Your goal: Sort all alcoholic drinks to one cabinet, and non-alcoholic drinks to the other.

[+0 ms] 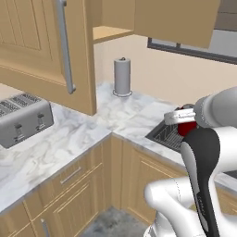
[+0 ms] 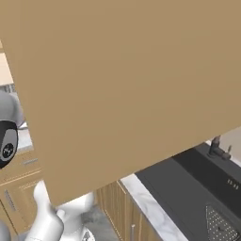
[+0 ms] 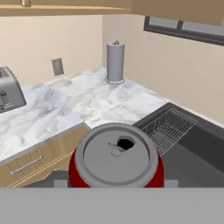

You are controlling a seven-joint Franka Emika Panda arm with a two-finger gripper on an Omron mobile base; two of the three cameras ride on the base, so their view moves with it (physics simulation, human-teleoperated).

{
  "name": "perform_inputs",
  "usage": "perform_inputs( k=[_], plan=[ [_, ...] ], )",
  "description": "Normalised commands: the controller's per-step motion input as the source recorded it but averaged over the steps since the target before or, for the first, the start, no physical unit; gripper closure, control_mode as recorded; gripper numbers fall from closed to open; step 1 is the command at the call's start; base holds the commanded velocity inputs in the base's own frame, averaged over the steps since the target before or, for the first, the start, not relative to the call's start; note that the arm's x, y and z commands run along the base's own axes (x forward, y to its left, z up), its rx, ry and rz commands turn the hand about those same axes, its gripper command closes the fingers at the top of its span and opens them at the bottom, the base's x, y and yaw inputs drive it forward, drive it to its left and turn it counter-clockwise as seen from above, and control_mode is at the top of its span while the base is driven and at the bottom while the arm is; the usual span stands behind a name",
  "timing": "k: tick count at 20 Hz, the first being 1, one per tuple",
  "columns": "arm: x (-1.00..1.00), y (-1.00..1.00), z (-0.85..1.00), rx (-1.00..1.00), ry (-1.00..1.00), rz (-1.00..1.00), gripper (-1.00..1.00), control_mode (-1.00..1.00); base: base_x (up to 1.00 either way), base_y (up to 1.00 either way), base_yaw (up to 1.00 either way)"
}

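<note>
A short red can (image 3: 116, 161) with a silver top sits right under the hand camera, upright, hanging above the counter's corner by the sink. My gripper (image 3: 116, 182) is shut on it, and the can's body covers most of the fingers. From the left base view the can (image 1: 187, 128) shows as a red patch behind my forearm, held in the gripper (image 1: 183, 120) over the sink's near edge. A light-wood wall cabinet door (image 1: 41, 46) with a long grey bar handle (image 1: 65, 46) stands open at the left, beside a tan shelf (image 1: 109, 32). Another open cabinet door (image 2: 117, 94) blocks the right base view.
A grey paper towel holder (image 1: 122, 76) stands in the counter's back corner. A toaster (image 1: 23, 120) sits at the left. A dark sink with a wire basket (image 3: 168, 127) lies to the right, under a window (image 1: 194, 51). The dark sink (image 2: 202, 183) is below the door.
</note>
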Motion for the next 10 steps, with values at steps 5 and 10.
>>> perform_inputs(
  k=[5, 10],
  plan=[
    [0.00, 0.00, 0.00, 0.00, 0.00, 0.00, 1.00, 1.00, 0.00, 0.32, 0.20],
    [0.00, 0.00, 0.00, 0.00, 0.00, 0.00, 1.00, 1.00, 0.11, 0.33, 0.17]
  ],
)
